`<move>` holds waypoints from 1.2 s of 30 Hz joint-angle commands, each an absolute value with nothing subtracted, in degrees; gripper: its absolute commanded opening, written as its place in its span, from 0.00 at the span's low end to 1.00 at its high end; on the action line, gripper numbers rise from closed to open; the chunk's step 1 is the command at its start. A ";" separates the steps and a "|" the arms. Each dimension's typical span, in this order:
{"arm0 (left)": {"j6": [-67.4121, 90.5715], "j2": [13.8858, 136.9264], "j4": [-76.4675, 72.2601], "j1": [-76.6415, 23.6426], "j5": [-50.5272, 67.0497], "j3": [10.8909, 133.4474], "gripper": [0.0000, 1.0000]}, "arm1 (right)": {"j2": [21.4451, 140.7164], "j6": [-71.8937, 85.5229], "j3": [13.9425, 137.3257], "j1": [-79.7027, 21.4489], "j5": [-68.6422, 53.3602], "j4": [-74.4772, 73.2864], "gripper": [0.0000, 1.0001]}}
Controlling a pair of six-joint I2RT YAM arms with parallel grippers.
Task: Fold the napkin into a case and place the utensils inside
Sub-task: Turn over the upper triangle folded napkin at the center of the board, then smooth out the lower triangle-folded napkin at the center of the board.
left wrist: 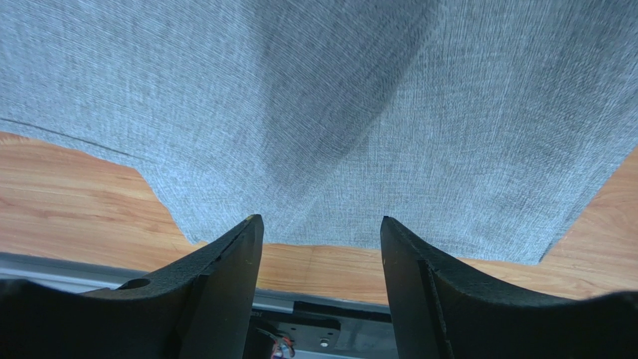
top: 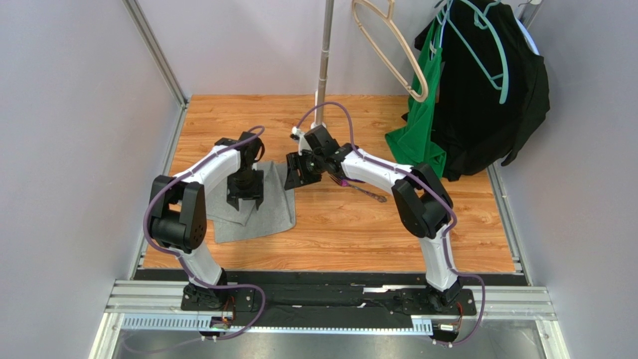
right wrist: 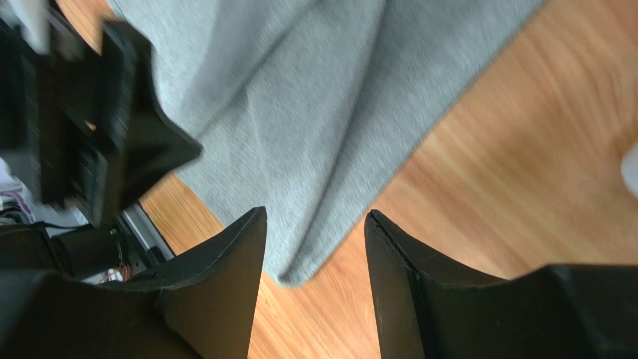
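- The grey napkin lies loosely folded near the wooden desk's left edge.
- The left gripper hangs over it, fingers spread, holding nothing.
- The right gripper is at the napkin's far right corner, fingers also spread and empty.
- A purplish utensil lies mid-desk, partly under the right arm.

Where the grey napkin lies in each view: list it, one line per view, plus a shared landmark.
Top external: napkin left of centre, under the left gripper.
Left wrist: napkin fills the upper two thirds.
Right wrist: napkin upper middle, corner pointing down.
Shared landmark: wooden tabletop along its edge.
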State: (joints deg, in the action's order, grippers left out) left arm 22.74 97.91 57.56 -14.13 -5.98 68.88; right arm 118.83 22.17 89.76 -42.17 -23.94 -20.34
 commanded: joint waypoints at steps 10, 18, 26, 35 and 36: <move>27.51 96.06 60.38 -16.52 -12.83 63.90 0.62 | 124.72 23.63 93.19 -41.05 -31.55 -17.33 0.47; 28.21 99.66 59.59 -16.96 -13.71 64.16 0.52 | 123.84 27.07 87.02 -40.43 -35.15 -11.43 0.33; 28.39 103.18 58.80 -17.14 -14.94 64.33 0.08 | 122.87 27.86 83.24 -39.99 -35.94 -9.67 0.16; 30.05 97.83 63.10 -24.06 -4.43 71.45 0.00 | 122.70 30.15 79.63 -40.78 -35.43 -8.09 0.04; 30.58 97.82 62.84 -25.04 -3.52 71.89 0.00 | 122.70 30.41 79.54 -40.69 -35.16 -8.17 0.04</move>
State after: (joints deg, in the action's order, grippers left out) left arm 28.42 102.02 61.17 -20.67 -10.98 67.40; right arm 125.03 29.36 80.99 -40.27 -36.56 -9.04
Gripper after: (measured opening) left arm 0.009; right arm 0.047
